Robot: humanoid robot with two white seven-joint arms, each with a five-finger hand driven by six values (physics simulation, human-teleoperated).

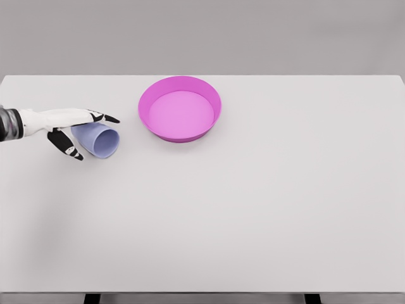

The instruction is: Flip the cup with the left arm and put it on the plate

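Observation:
A pale blue cup (101, 142) lies on its side on the white table (253, 209), its mouth facing the front right. It rests left of the pink plate (212, 101), a shallow round dish at the table's back middle. My left hand (95, 137) reaches in from the left edge and straddles the cup. The long fingers (104, 117) stretch nearly straight over the cup's far side. The thumb (68, 147) points down by its near left end. The hand is open, not clenched on the cup. The right arm is out of view.
The table's far edge runs just behind the plate, and its front edge lies near the bottom of the picture. Dark table legs (92, 297) show below the front edge.

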